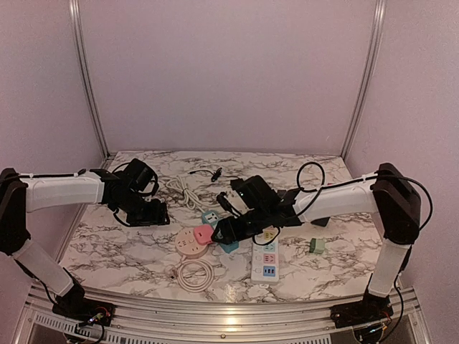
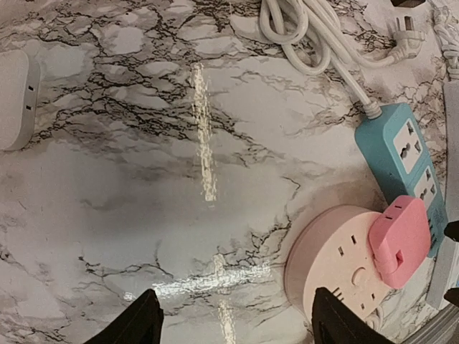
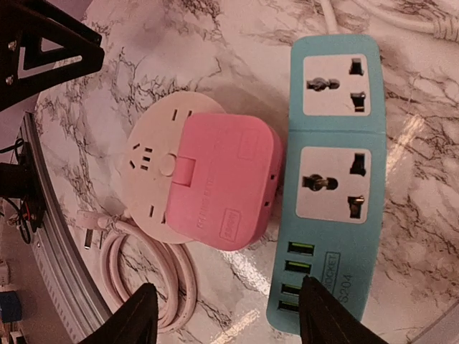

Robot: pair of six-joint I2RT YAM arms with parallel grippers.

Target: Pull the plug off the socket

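A pink square plug (image 3: 226, 179) sits plugged in on top of a round cream socket (image 3: 154, 165). In the top view the plug (image 1: 204, 233) and the socket (image 1: 190, 244) lie at the table's middle front. My right gripper (image 3: 226, 315) is open and empty and hovers just above the plug's near edge; it also shows in the top view (image 1: 228, 231). My left gripper (image 2: 233, 319) is open and empty over bare marble, left of the socket (image 2: 337, 261) and the plug (image 2: 399, 240); it also shows in the top view (image 1: 154, 213).
A blue power strip (image 3: 333, 179) lies right beside the plug, touching it. The socket's coiled cable (image 1: 195, 274) lies in front. A white power strip (image 1: 265, 261), a small green adapter (image 1: 317, 246) and a white bundled cable (image 1: 183, 192) lie around.
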